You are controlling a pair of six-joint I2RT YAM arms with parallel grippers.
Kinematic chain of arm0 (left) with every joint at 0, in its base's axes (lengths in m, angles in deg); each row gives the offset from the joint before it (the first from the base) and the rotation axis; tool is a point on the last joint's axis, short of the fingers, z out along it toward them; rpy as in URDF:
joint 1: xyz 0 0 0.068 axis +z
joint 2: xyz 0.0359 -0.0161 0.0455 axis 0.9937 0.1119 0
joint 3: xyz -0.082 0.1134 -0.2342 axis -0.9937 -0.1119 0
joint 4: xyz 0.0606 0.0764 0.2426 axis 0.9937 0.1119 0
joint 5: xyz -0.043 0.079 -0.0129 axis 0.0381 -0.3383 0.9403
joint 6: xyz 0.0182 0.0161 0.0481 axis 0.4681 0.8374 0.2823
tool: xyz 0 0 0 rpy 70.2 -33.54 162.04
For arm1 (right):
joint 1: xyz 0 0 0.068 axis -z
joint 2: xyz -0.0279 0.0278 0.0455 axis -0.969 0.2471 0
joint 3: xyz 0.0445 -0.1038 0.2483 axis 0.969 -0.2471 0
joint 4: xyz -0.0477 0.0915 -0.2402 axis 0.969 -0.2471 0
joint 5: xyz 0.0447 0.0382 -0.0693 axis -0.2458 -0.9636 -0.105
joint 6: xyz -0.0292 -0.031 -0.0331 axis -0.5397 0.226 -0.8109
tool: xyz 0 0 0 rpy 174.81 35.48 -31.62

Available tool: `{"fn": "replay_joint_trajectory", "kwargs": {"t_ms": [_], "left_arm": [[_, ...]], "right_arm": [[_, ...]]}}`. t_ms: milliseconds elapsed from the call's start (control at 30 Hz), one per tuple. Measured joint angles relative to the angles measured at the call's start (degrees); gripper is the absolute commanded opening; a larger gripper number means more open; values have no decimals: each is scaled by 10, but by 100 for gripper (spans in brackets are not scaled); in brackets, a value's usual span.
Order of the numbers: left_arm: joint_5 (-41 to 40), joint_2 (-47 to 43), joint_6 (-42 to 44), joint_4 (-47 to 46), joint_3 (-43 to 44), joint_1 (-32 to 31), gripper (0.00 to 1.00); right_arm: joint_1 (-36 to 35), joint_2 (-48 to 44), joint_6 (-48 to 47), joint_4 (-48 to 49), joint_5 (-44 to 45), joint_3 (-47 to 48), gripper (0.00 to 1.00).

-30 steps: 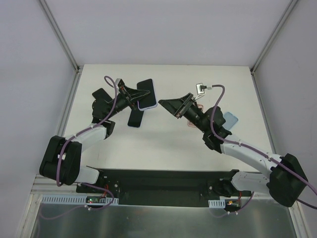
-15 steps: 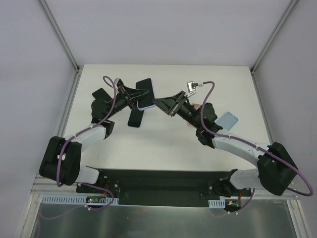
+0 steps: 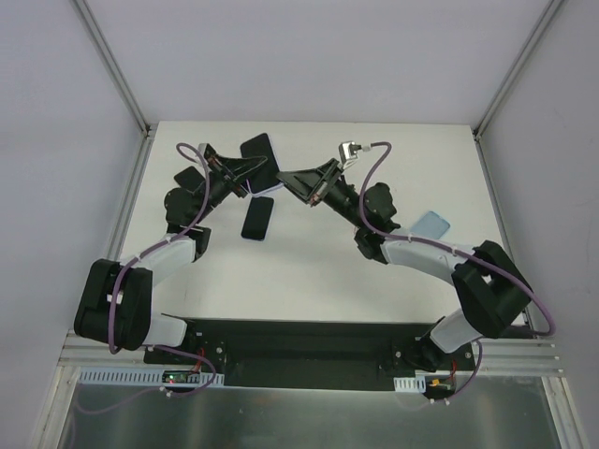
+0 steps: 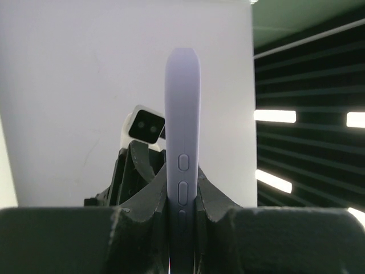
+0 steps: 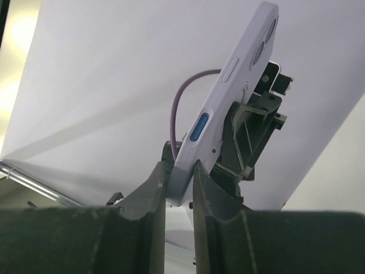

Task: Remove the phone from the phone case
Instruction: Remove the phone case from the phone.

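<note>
A phone in a lavender case [image 3: 259, 152] is held up above the table between both arms. My left gripper [image 3: 245, 174] is shut on it. In the left wrist view the case [image 4: 182, 114] stands edge-on between the jaws of that gripper [image 4: 182, 201], with its side buttons showing. My right gripper [image 3: 286, 178] is shut on the case's lower corner. In the right wrist view the case [image 5: 228, 97] rises up and to the right out of that gripper [image 5: 180, 178], with its camera holes and blue button showing. Whether the phone has shifted within the case cannot be told.
A bare black phone [image 3: 256, 218] lies flat on the white table below the held case. A light blue case [image 3: 431, 225] lies at the right, beside my right arm. White walls close in the table [image 3: 309, 271] on the left, the back and the right.
My right gripper has swung left across the table and closed on the lavender case's corner. My left gripper has raised and tilted the cased phone toward the back left.
</note>
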Motion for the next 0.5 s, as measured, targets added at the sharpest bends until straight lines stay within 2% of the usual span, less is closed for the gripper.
{"fn": "replay_joint_trajectory", "kwargs": {"t_ms": [233,500], "left_arm": [[-63,-35,-2,21,-1,15,0],[-92,-65,-3,25,3,15,0]], "right_arm": [[16,75,3,21,-80,101,1],[20,88,-2,29,-148,150,1]]}}
